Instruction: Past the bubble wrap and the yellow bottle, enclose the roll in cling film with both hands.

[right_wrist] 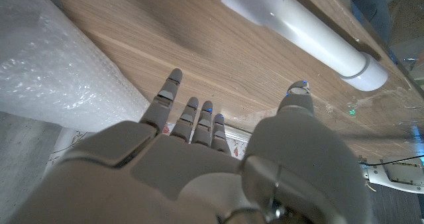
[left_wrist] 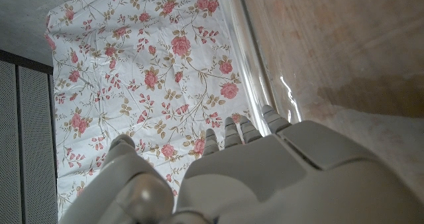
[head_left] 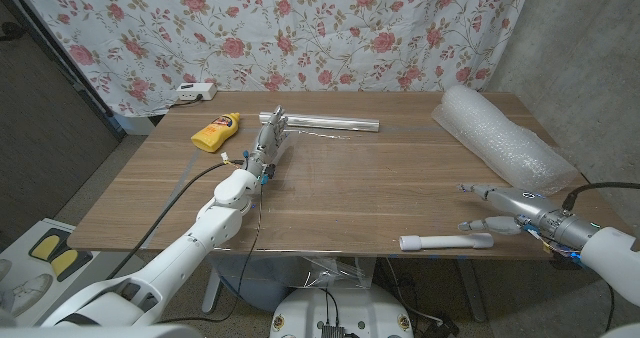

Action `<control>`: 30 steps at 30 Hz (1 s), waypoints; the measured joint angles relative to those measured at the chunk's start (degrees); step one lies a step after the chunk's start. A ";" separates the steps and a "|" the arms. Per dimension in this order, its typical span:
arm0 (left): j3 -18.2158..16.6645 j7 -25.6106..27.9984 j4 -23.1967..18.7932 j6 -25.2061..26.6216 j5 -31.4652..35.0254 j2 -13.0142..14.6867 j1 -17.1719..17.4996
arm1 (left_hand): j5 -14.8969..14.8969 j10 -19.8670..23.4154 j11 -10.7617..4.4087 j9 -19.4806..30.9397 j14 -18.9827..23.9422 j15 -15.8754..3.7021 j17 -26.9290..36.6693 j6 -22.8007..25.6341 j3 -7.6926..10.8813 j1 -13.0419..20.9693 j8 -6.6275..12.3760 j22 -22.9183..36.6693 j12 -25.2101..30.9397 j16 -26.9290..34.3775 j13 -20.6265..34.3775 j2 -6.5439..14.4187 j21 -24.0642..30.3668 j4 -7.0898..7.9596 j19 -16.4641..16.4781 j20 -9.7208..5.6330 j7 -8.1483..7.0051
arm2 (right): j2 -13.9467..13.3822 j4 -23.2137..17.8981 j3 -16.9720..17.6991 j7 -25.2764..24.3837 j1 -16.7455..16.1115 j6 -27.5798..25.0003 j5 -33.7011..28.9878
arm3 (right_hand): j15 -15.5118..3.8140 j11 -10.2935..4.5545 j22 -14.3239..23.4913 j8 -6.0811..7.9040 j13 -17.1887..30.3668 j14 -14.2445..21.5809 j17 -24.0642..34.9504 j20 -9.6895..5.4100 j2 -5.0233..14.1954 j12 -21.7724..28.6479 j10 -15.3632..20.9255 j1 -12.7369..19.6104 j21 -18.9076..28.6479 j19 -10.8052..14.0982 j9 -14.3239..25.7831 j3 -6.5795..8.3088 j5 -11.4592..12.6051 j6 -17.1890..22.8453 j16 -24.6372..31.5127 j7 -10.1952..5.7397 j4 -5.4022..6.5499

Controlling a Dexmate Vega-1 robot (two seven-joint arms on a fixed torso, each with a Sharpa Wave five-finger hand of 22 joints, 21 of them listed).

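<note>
Left hand (head_left: 270,138) reaches to the far edge, fingers extended at the cling film roll (head_left: 325,123), beside the yellow bottle (head_left: 217,131); grip unclear. Right hand (head_left: 500,210) is spread, holding nothing, between the bubble wrap (head_left: 500,138) and a white tube (head_left: 445,242).

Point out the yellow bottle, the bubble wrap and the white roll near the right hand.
yellow bottle (head_left: 216,132): head view, middle of its body.
bubble wrap (head_left: 500,138): head view, middle of the rolled bundle.
white roll (head_left: 446,242): head view, middle of the tube at the table's front edge.
</note>
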 measured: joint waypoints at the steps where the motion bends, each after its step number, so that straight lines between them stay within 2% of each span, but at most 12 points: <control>1: 0.00 0.01 -0.02 0.00 0.00 0.00 0.02 | 0.00 0.00 0.00 0.00 0.00 0.00 0.00 0.00 0.00 0.00 0.00 0.00 0.00 0.00 0.00 0.00 0.00 0.00 0.00 0.00 0.00 | 0.12 -0.10 0.06 0.05 -0.13 -0.02 -0.10 | -0.22 0.00 0.00 0.00 0.00 0.22 0.00 0.00 0.01 0.00 0.00 0.01 0.00 0.00 0.00 0.00 0.00 0.00 0.14 0.00 0.00; 7: 0.00 0.03 -0.23 0.00 -0.01 0.01 0.11 | 0.00 0.00 0.00 0.00 0.00 0.00 0.00 0.00 0.00 0.00 0.00 0.00 0.00 0.00 0.00 0.00 0.00 0.00 0.00 0.00 0.00 | 0.60 -0.51 0.16 0.16 -0.66 -0.07 -1.07 | -0.15 -0.34 0.00 0.00 0.17 1.17 0.00 0.00 0.22 0.14 1.19 0.23 0.13 0.00 0.00 0.01 0.00 0.92 0.36 -0.08 -0.02; 9: -0.01 0.04 -0.39 0.00 -0.01 0.11 0.13 | 0.00 0.00 0.00 0.00 0.00 0.00 0.00 0.00 0.00 0.00 0.00 0.00 0.00 0.00 0.00 0.00 0.00 0.00 0.00 0.00 0.00 | 0.67 -0.55 0.17 0.16 -0.75 -0.07 -1.49 | -0.16 -0.76 0.00 0.81 0.18 1.89 0.00 -0.23 0.35 0.66 2.20 0.70 0.26 0.24 0.00 0.24 0.00 2.92 0.57 -1.70 -0.25; 11: -0.01 0.06 -0.51 0.00 -0.01 0.18 0.16 | 0.00 0.00 0.00 0.00 0.00 0.00 0.00 0.00 0.00 0.00 0.00 0.00 0.00 0.00 0.00 0.00 0.00 0.00 0.00 0.00 0.00 | 0.76 -0.65 0.18 0.16 -0.94 -0.06 -1.64 | -0.12 -0.85 0.00 1.30 0.40 2.43 0.00 -0.63 0.22 0.96 3.33 0.83 0.28 0.64 0.00 0.24 0.00 4.49 0.78 -2.61 -0.24; 17: -0.05 0.14 -0.91 0.24 -0.01 0.39 0.23 | 0.00 -0.01 0.00 0.00 0.00 0.00 0.00 0.00 -0.11 0.00 0.00 0.00 0.00 0.00 0.00 0.00 0.00 -0.11 0.01 0.01 0.00 | 0.90 -1.06 0.19 0.02 -1.42 0.08 -3.85 | -0.25 -1.74 0.00 1.62 0.45 4.35 0.00 -0.94 0.23 1.59 5.02 1.28 0.28 0.95 0.01 0.24 0.00 6.03 1.43 -2.15 -0.24; 20: -0.06 0.14 -1.08 0.35 -0.01 0.46 0.24 | 0.00 -0.01 0.00 0.00 0.00 0.00 0.00 0.00 -0.24 0.00 0.00 0.00 0.00 0.00 0.00 0.00 0.00 -0.24 0.01 0.01 0.00 | 0.90 -1.22 0.18 0.01 -1.61 0.09 -4.59 | -0.32 -1.44 0.00 1.62 0.73 4.42 0.01 -1.05 0.23 1.67 5.33 1.28 0.67 1.07 0.01 0.24 0.00 6.25 1.63 -2.37 -0.24; 30: -0.09 0.19 -1.28 0.69 -0.03 0.62 0.34 | 0.00 0.10 -0.11 0.01 0.00 0.00 0.00 0.00 -0.24 0.00 0.29 0.00 0.00 0.00 0.00 0.00 0.00 -0.24 0.01 0.01 0.00 | 0.94 -1.74 0.15 0.70 -2.27 -0.23 -6.07 | -0.31 -1.74 0.00 1.84 0.73 5.01 0.16 -1.13 0.23 1.66 5.63 1.28 0.67 1.58 0.01 0.24 0.00 6.64 1.69 -2.15 -0.24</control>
